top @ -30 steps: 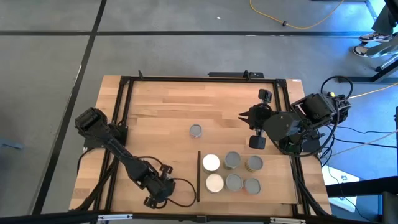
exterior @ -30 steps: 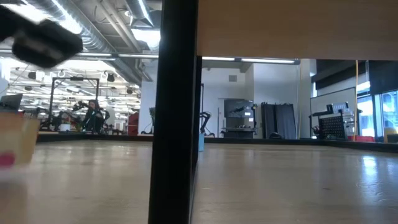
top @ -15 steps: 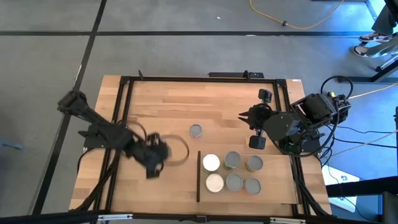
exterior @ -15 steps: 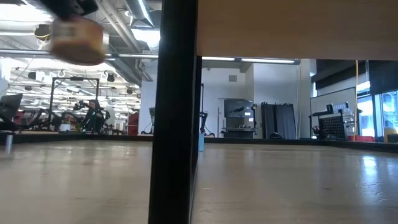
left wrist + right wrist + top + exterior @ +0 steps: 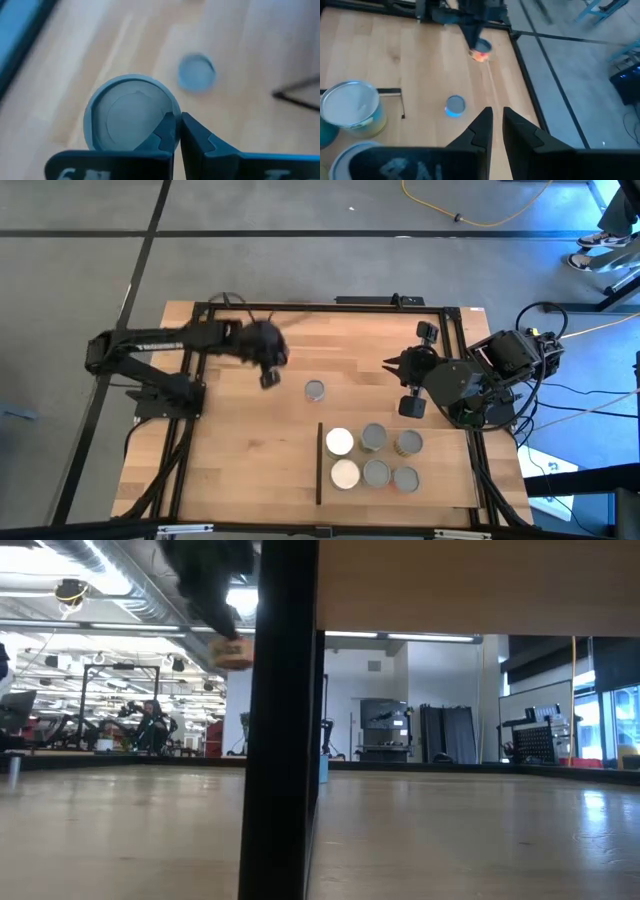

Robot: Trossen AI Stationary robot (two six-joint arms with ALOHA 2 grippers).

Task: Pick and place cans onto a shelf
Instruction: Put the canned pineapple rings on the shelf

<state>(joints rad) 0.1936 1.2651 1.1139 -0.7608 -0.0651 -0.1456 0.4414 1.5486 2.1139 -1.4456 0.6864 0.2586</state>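
Left gripper (image 5: 268,376) is seen in the upper centre-left of the high view, its arm stretched across the table from the left edge. Its fingers (image 5: 170,131) are drawn tight on the rim of a held can (image 5: 131,119), which hangs just beneath them in the left wrist view. In the low view the same can is seen raised off the table (image 5: 250,470), in the upper left of the frame, partly behind a dark post (image 5: 282,720).

A lone can (image 5: 315,390) is found standing on the bare tabletop just right of the left gripper, near the frame's centre.

The shelf (image 5: 440,490) is laid in the lower centre-right of the high view, its dark strip (image 5: 319,463) along the left edge. Six cans are counted on it in two rows: a white-topped can (image 5: 339,442) and a second white-topped can (image 5: 345,474) nearest the strip, four grey-topped ones to their right.

Right gripper (image 5: 388,367) is parked right of centre, above the shelf, with its fingers (image 5: 481,127) nearly together and nothing between them.
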